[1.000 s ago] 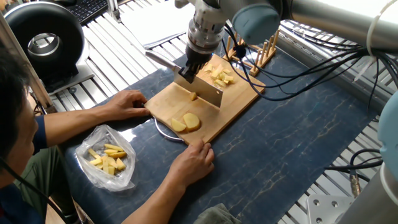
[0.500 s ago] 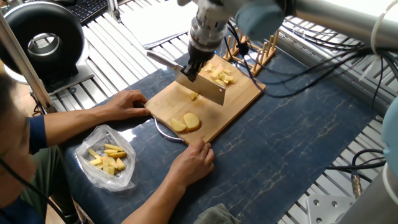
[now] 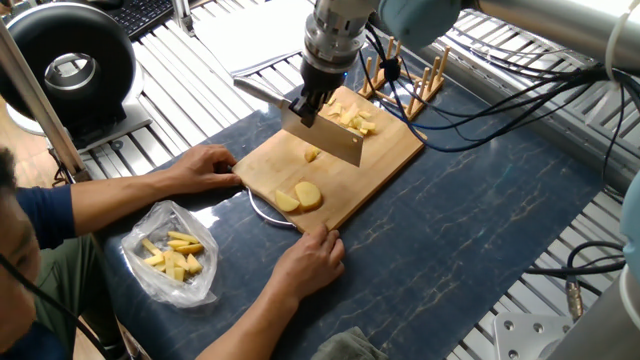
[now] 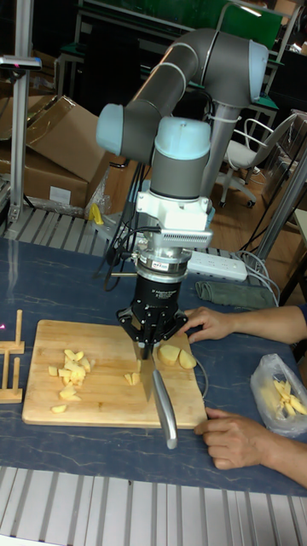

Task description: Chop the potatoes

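A wooden cutting board (image 3: 390, 160) (image 4: 102, 401) lies on the dark blue table. Two pale yellow potato slices (image 3: 299, 197) (image 4: 175, 356) rest near its front corner. One small potato piece (image 3: 312, 155) (image 4: 131, 378) lies mid-board, just under the knife's edge. Several chopped potato pieces (image 3: 353, 121) (image 4: 68, 368) are heaped at the far end. My gripper (image 3: 308, 104) (image 4: 151, 339) is shut on a cleaver (image 3: 320, 137) (image 4: 164, 406), holding the blade lifted above the board.
A person's hands (image 3: 205, 166) (image 3: 312, 258) hold the board's near edges. A clear plastic bag (image 3: 172, 252) (image 4: 280, 394) with yellow pieces lies at the front left. A wooden rack (image 3: 412, 82) stands behind the board, with cables to the right.
The cleaver has risen off the board and shifted slightly toward the far end. The small piece under it now shows clear of the blade.
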You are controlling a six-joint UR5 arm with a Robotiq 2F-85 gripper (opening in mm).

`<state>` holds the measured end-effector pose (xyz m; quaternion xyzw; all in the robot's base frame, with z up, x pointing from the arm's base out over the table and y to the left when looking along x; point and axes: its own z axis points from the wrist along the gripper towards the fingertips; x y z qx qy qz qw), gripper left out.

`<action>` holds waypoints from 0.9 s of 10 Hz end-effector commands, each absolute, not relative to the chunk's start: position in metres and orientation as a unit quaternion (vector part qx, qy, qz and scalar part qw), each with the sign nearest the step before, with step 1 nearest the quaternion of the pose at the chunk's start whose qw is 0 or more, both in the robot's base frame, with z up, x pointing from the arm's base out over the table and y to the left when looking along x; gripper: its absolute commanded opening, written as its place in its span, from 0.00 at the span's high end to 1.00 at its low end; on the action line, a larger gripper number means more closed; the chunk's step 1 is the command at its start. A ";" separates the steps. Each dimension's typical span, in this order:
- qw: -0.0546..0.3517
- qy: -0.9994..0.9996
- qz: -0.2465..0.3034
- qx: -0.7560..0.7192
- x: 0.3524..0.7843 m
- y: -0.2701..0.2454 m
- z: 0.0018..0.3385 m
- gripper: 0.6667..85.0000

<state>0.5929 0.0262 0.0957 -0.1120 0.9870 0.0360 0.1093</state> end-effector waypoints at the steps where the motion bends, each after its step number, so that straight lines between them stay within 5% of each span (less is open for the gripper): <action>1: 0.116 0.987 0.037 -0.107 0.599 0.027 0.090 1.00; 9: 0.122 0.986 0.033 -0.105 0.602 0.026 0.081 1.00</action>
